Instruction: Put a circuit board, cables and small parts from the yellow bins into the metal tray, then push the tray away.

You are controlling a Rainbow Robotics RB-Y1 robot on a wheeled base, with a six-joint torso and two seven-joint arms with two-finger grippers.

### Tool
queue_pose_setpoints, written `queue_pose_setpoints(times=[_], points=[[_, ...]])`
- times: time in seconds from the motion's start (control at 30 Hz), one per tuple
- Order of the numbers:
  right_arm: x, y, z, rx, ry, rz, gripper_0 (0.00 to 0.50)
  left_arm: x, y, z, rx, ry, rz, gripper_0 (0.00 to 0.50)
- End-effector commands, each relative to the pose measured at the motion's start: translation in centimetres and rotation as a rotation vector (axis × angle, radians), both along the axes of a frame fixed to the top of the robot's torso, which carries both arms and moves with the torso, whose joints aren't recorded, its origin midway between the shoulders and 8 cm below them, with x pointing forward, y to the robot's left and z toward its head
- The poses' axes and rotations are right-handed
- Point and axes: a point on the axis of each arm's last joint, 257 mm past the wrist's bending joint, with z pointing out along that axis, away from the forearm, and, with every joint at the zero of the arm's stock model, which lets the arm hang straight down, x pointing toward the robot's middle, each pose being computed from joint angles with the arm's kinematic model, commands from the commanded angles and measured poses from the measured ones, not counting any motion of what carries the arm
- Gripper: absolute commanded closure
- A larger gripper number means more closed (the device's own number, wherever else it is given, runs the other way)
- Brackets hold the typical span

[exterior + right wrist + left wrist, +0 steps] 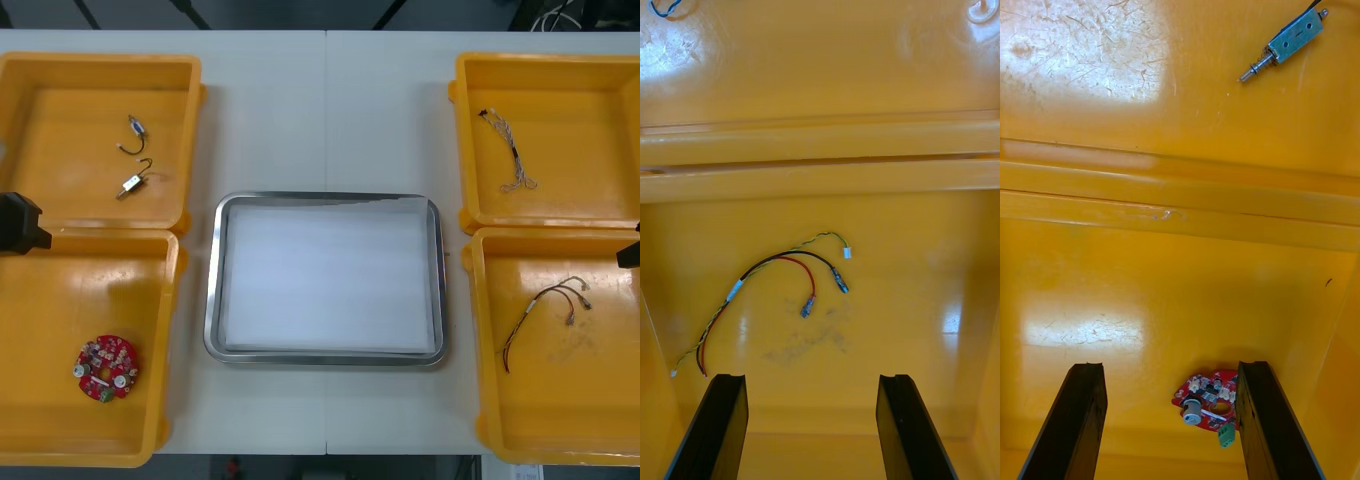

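- While both arms hover over the near bins, each gripper stands open: the left gripper (1171, 427) and the right gripper (811, 427) hold their two flat black fingers well apart, pinching nothing.
- Four glossy yellow plastic bins (100, 64) stand two at each side of one rectangular metal tray (212, 290), which has a shiny rim, rounded corners and a white inside.
- One round red circuit board (1206, 405), studded with small silver and white components and a green connector, lies on the bin floor below the left gripper, between its fingers and close to one of them.
- Two small metal parts (137, 128) with curled wire leads lie in the bin beyond the left gripper's fingers.
- One red, black and yellow cable (775, 274) lies curved ahead of the right gripper's fingers.
- One thin twisted cable (508, 150) lies in the bin beyond that.
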Motion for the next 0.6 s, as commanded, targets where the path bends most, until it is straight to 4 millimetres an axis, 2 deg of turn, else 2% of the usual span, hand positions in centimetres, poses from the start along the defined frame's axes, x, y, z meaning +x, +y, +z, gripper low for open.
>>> queue_pose_setpoints(times=[0.03,0.6], points=[[-0.27,0.12,0.27,-0.027,-0.004,0.022,0.000,0.23,1.18,1.66,0.063,-0.023,-0.048,0.000],[-0.27,0.12,0.27,-0.027,-0.004,0.022,0.000,0.23,1.18,1.66,0.063,-0.023,-0.048,0.000]])
